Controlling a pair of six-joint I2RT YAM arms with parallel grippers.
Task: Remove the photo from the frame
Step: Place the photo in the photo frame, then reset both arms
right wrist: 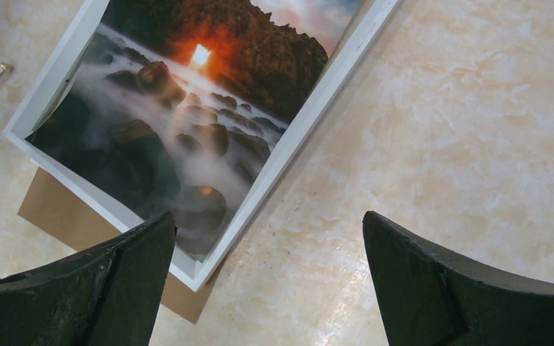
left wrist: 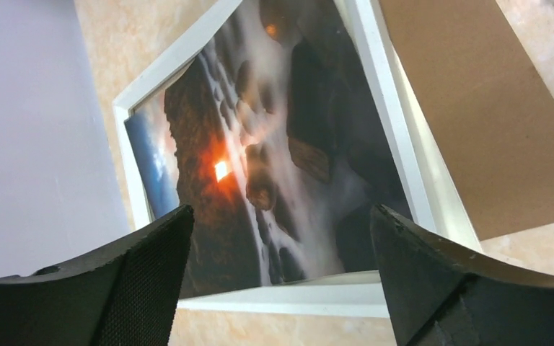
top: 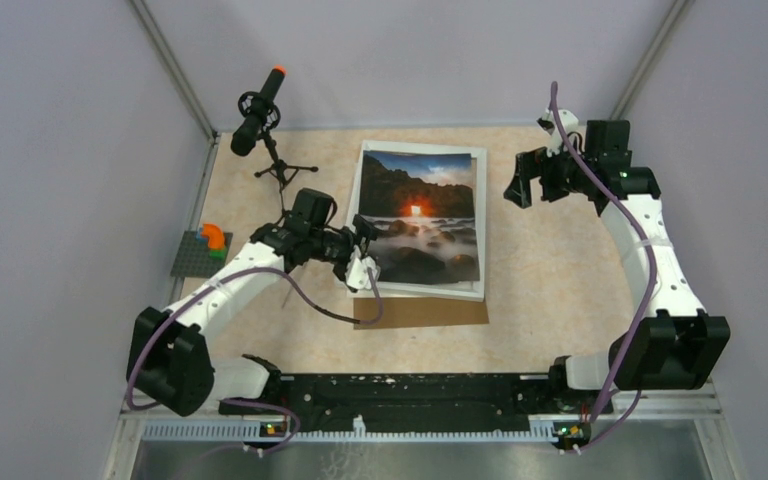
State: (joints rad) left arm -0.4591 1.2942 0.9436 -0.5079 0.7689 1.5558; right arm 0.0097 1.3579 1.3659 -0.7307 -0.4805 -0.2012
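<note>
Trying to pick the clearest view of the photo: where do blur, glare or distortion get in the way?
Top external: evenly lit, the photo crisp but small. Left wrist: a steep angle skews it, the image is soft, and the wrist's own fingers loom dark in front. Right wrist: sharpest close view, faint sheen on the table only.

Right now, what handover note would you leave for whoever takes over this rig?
Left gripper: open, empty, by the near-left corner of the photo.
Right gripper: open, empty, hovering right of the frame, apart from it.
The photo lies face up on the frame, its left edge curling over the border.
The brown backing board is out, on the table, partly under the frame's near edge.
Done: backing removed. Left: lift the photo clear of the frame.
</note>
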